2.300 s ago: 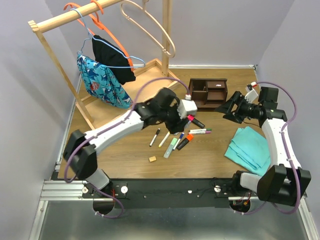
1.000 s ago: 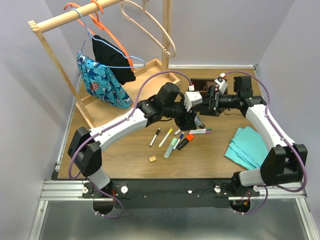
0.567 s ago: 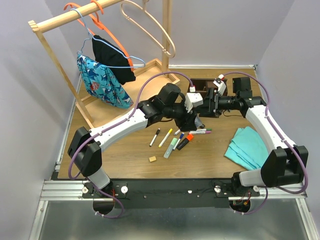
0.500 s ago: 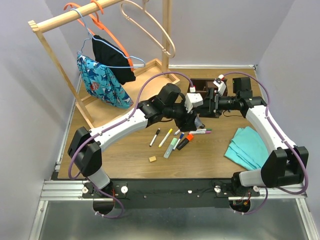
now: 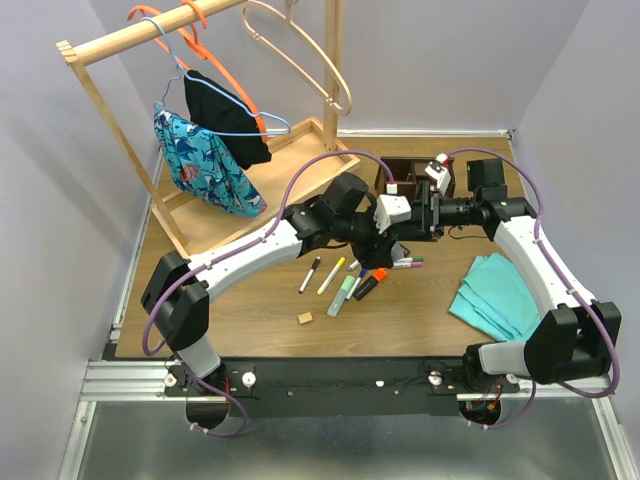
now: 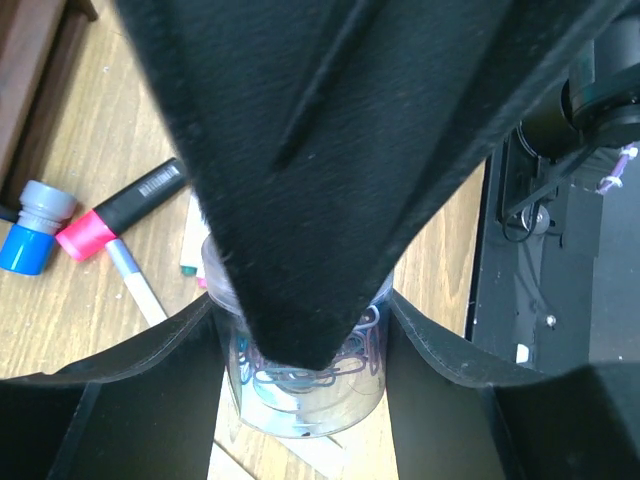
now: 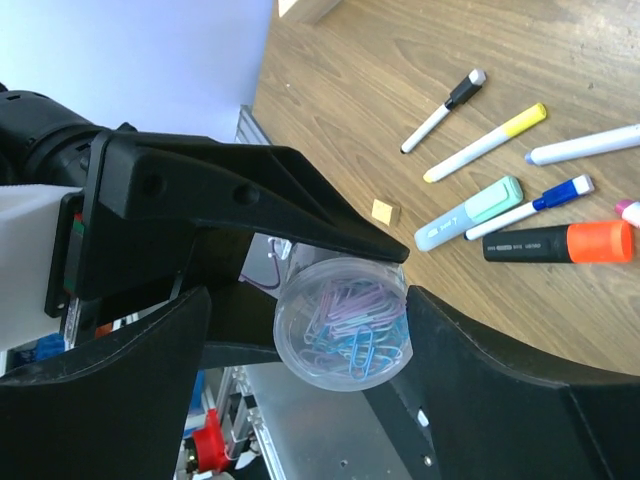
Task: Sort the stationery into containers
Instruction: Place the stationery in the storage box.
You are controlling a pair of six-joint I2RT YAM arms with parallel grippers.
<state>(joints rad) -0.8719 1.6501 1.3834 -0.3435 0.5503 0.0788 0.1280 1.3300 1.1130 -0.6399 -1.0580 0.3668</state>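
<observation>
Two arms are meeting over the middle of the table [image 5: 250,320], hiding their load from the top camera and covering part of the dark wooden organizer [image 5: 410,172]. At far left a wooden clothes rack [image 5: 120,35] is standing with hangers carrying a floral garment [image 5: 205,165] and a black garment [image 5: 225,115], well apart from the action. To the right a folded teal cloth [image 5: 497,293] is lying near the right arm. Now the left gripper [image 6: 302,320] is clamping a clear round cup [image 7: 284,340], both fingers pressing its wall, with purple and blue clips [image 7: 350,325] sitting inside. It is hanging between the organizer and the scattered pens. Around the same cup the right gripper [image 7: 308,300] is straddling with jaws apart, a gap showing on one side. Its finger is filling most of the left wrist view and blocking the cup's top, while a left finger is crossing over the cup in the right wrist view. Lying loose on the wood are an orange highlighter [image 7: 558,243], green highlighter [image 7: 468,212], yellow-capped pen [image 7: 487,142], black-capped marker [image 7: 440,110], blue-capped pen [image 7: 530,205], pink-capped marker [image 6: 120,210] and tan eraser [image 7: 384,211].
</observation>
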